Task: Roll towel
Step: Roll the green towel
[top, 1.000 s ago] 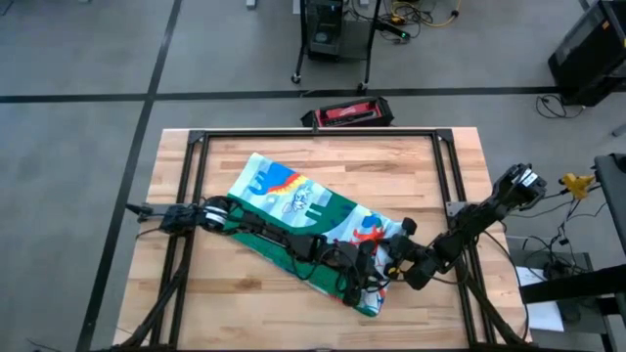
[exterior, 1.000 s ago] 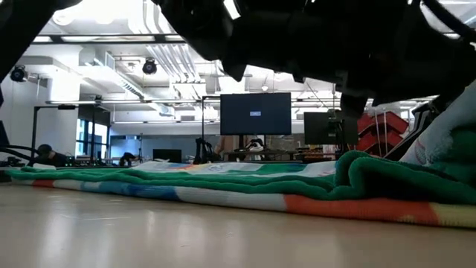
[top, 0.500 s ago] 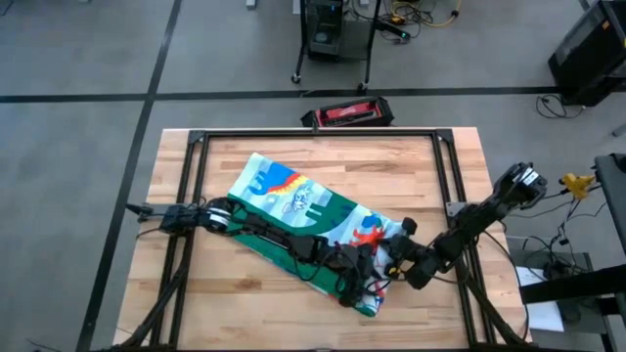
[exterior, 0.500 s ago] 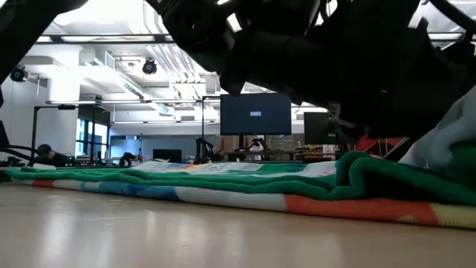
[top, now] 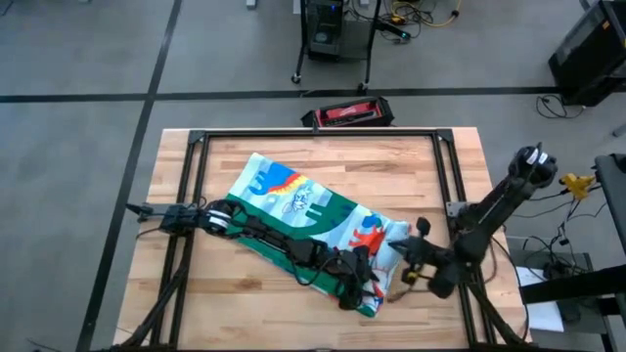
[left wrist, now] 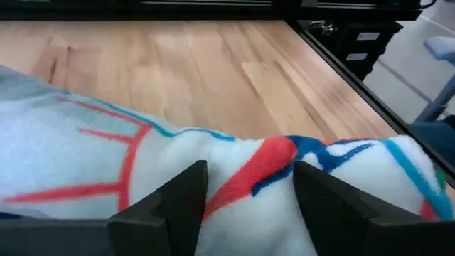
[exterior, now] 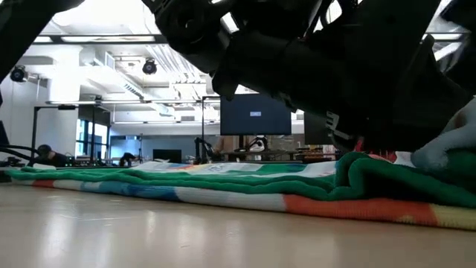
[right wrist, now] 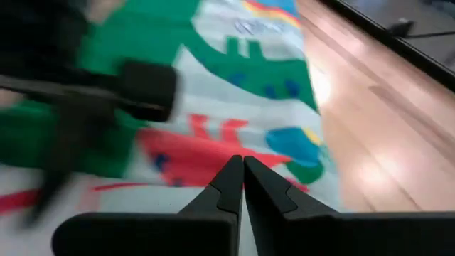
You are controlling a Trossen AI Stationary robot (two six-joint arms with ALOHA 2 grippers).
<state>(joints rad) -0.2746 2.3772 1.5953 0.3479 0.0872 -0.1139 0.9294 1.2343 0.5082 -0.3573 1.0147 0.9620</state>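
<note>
The towel [top: 308, 227] lies diagonally across the wooden table [top: 430, 166], from the far left toward the near right, print side up with green border showing along its near edge. Its near-right end is bunched into a thick hump; the rest is flat.

Left gripper [top: 360, 289] sits low on that hump, arm stretched along the cloth. In the left wrist view its fingers [left wrist: 178, 199] are spread, with a fold of printed cloth bulging up between them; pinched or merely straddled, cannot tell.

Change over the last second: the right gripper [top: 419, 277] has pulled back off the towel end toward the table's right edge, and its arm has swung upright. Its tips are pressed together with nothing between them in the right wrist view [right wrist: 242, 178]; towel lies just ahead, not held. In the low view the pale raised flap at the right end is still raised.

Judgement: the right arm has let go and the lifted end is still up. Roll is barely begun; the left gripper alone now tends the hump.
</note>
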